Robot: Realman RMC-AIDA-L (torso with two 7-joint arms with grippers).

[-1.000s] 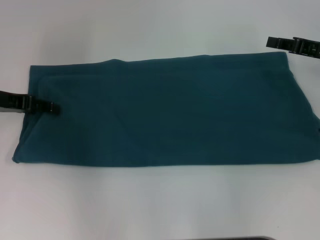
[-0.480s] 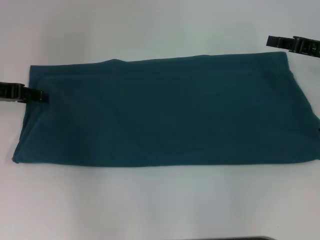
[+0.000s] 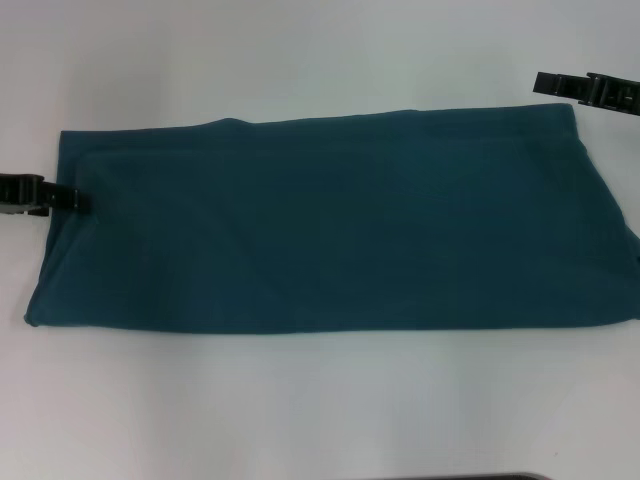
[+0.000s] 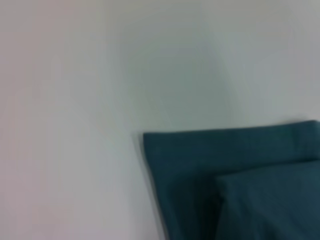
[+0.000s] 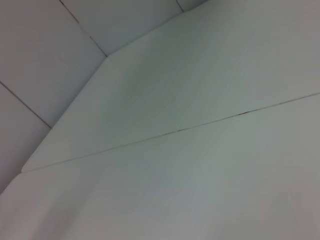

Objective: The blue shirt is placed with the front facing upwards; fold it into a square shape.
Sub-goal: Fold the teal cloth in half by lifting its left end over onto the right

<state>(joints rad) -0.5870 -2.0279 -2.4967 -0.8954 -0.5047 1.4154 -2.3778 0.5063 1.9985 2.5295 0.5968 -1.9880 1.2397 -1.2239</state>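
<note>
Jaws, left: in the head view we see the left gripper low at the left short edge of the blue shirt; its dark tip reads as one narrow piece, but the jaws are apart, with no cloth visibly between them.
Jaws, right: the right gripper sits at the far right, just beyond the shirt's far right corner, apart from the cloth; we cannot tell whether its jaws are apart or together.
Head view, shirt: we see the shirt lying flat on the white surface as a long band running left to right, plain teal side up, no lettering showing.
Head view, edges: the far edge carries a small bump left of centre; the near left corner tapers outward; the right end reaches the frame's edge.
Left wrist view, shirt: we see one corner of the blue shirt on the pale surface, with a second layer of cloth lying on top of the first, its edge set back from the corner.
Left wrist view, jaws: no fingers show.
Right wrist view: we see only the white surface, crossed by a thin dark seam, and pale panels beyond its edge.
</note>
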